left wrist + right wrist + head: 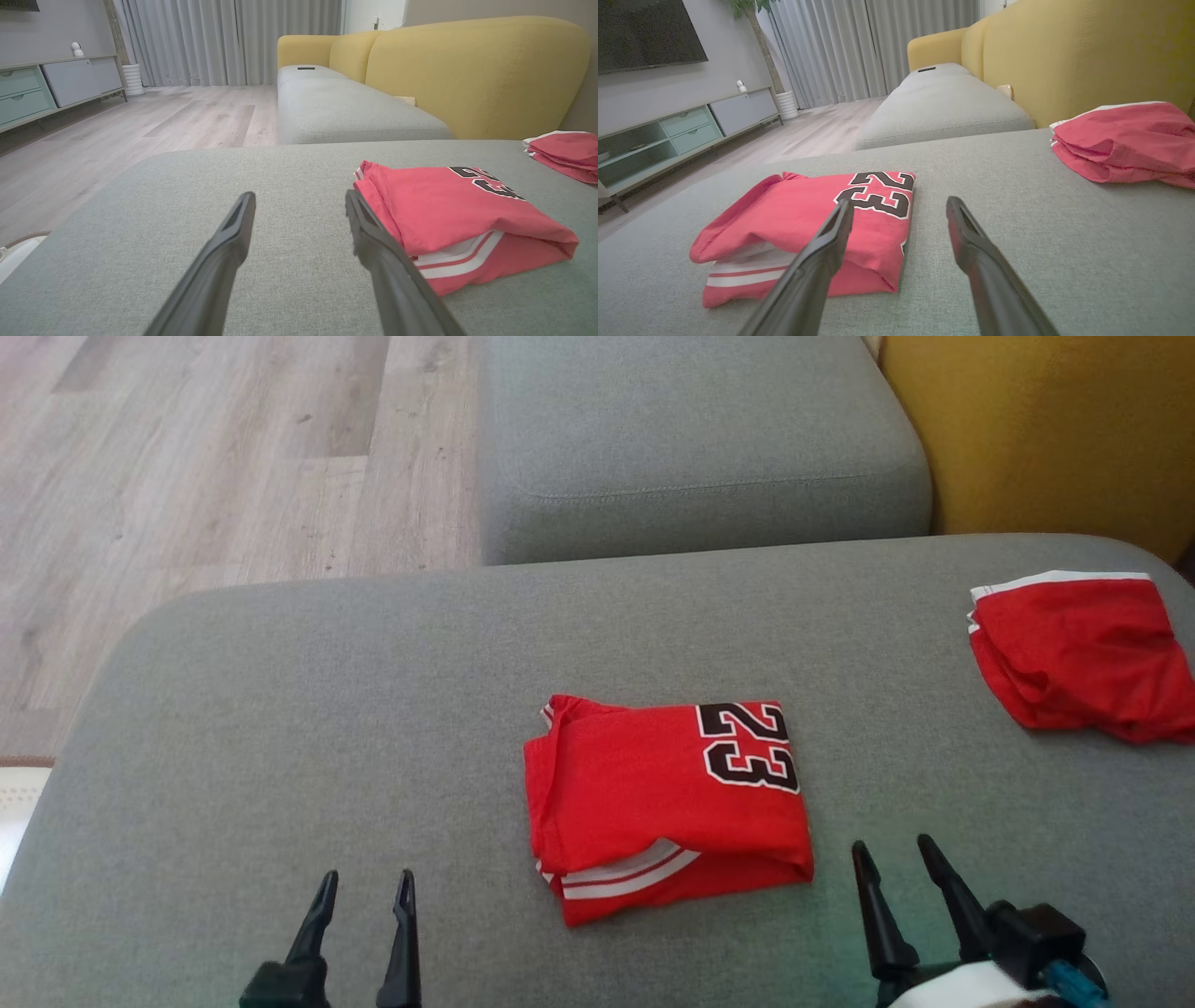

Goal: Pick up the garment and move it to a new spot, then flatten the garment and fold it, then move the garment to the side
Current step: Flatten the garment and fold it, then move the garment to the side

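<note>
While left end effector (367,877) and right end effector (891,843) gape empty, a top-layer pinch could unfold the jersey (644,793) heading three o'clock.

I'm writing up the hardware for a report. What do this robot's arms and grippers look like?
The left gripper and the right gripper each have two long, slim, dark fingers tapering to points. The left one's fingers rise from a dark glossy base. Behind the right one sit a black block, a white forearm shell and a small blue connector.
</note>
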Robot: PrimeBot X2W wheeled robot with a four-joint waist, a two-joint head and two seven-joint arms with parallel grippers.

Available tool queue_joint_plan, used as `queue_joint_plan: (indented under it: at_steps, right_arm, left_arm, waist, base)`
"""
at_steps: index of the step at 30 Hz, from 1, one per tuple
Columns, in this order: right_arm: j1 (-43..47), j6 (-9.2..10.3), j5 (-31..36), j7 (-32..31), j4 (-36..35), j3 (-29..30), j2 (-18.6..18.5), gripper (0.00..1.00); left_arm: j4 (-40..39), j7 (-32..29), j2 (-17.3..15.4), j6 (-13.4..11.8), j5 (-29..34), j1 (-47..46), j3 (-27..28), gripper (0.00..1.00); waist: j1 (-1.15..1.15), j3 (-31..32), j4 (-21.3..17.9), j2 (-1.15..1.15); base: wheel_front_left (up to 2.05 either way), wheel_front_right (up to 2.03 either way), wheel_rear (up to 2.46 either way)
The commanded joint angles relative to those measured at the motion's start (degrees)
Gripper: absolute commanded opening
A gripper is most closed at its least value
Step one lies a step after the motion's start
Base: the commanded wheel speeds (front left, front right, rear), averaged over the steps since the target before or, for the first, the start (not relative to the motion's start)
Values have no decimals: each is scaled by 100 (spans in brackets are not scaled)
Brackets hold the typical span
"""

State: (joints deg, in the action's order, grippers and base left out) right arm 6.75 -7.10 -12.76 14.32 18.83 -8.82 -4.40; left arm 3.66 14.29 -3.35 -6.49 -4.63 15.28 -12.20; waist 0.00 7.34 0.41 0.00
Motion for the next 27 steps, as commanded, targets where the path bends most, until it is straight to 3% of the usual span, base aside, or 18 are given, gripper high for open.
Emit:
queue_joint_plan:
  at_steps: [1,27]
  right_arm:
    - [-207,-39,79,67,-244,-105,11,100]
    - [-117,-39,332,67,-227,-146,96,100]
  left_arm:
    - [-237,71,47,17,54,-235,216,100]
    - [-275,71,47,-10,123,-185,215,100]
  waist:
    - [0,1,2,0]
    - [0,33,47,0]
  base:
    - [0,0,0]
    - [0,0,0]
